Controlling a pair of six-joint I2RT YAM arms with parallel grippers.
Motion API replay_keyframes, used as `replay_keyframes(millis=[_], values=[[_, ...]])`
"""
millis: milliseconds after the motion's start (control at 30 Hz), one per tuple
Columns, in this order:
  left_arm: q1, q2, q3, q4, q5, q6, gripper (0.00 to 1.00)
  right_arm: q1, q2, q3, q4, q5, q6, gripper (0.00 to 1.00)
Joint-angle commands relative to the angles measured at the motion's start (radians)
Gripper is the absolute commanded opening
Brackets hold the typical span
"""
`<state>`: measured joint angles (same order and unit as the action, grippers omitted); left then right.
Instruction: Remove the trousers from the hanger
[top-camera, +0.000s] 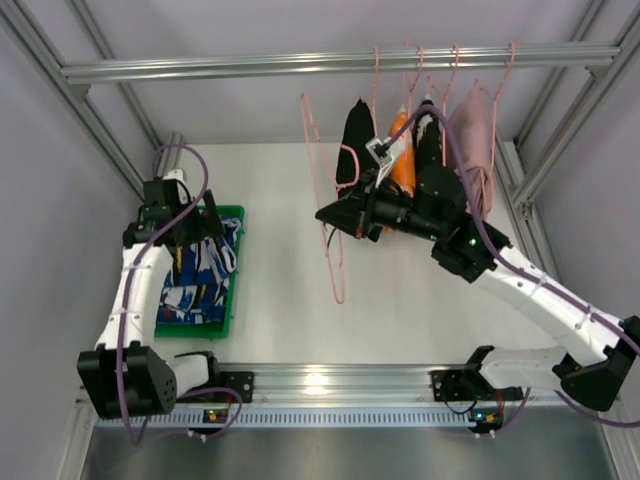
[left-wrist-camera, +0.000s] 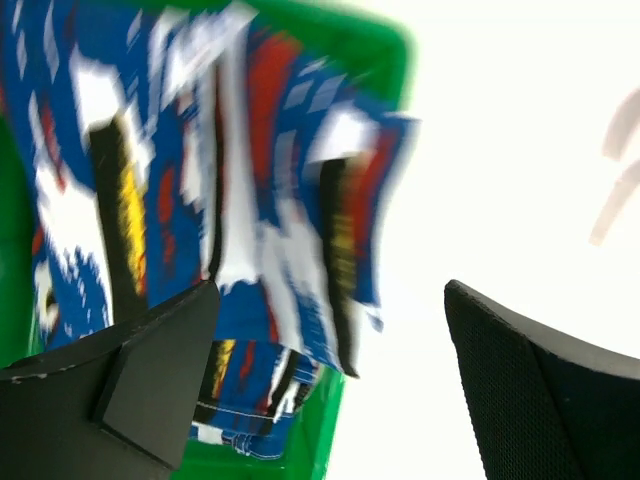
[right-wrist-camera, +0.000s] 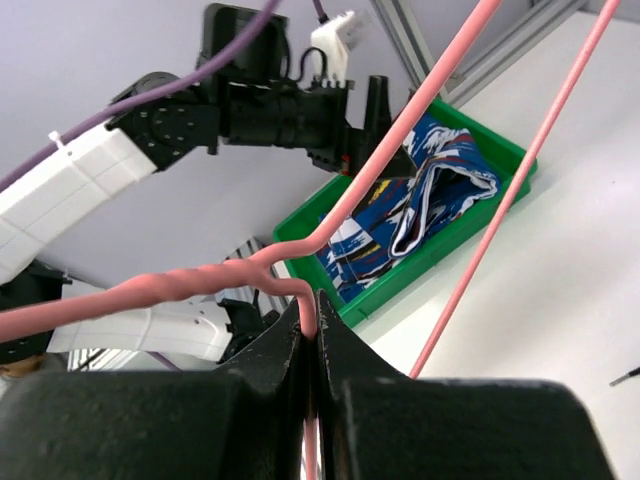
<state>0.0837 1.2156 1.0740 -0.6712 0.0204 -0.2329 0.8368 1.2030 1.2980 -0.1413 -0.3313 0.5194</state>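
The left gripper (left-wrist-camera: 330, 296) hangs with its two fingers (left-wrist-camera: 160, 370) spread wide apart and nothing between them. Directly below and just ahead of it lie the blue printed trousers (top-camera: 200, 278), bunched loosely in the green tray (top-camera: 195, 329); one edge of the cloth droops over the tray rim on the side toward the other arm. Well off to that gripper's right, the right gripper (right-wrist-camera: 313, 300) has its jaws pressed together on the thin wire of a bare pink hanger (top-camera: 337, 275). It grips the hanger close to the twisted neck, and the wire frame slants down and away below the fingers. Just behind the right gripper, and a little above it, the black trousers (top-camera: 355, 135) hang folded over another pink hanger on the metal rail (top-camera: 300, 68), with thin dark strings dangling beneath. Further to that gripper's right along the rail hang an orange garment (top-camera: 403, 165), another black piece and a pale pink garment (top-camera: 472, 140).
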Motion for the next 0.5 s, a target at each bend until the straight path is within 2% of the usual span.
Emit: replay_keyframes(millis=[0,67,267,367,467], values=[[0.001,-0.146,0.104,-0.008,0.222,0.119,0.98,0.001,-0.098,-0.037,-0.02,0.041,-0.077,0.0],[0.002,-0.185,0.124,-0.025,0.35,0.156,0.99,0.001,-0.134,-0.057,-0.027,0.064,-0.085,0.0],[0.001,-0.287,0.149,-0.015,0.554,0.19,0.97,-0.013,-0.246,-0.128,-0.107,0.135,-0.07,0.0],[-0.001,-0.346,0.115,0.013,0.622,0.254,0.99,-0.044,-0.286,-0.121,-0.144,0.117,-0.097,0.0],[-0.001,-0.383,0.095,0.059,0.633,0.262,0.99,-0.054,-0.313,-0.137,-0.165,0.069,-0.111,0.0]])
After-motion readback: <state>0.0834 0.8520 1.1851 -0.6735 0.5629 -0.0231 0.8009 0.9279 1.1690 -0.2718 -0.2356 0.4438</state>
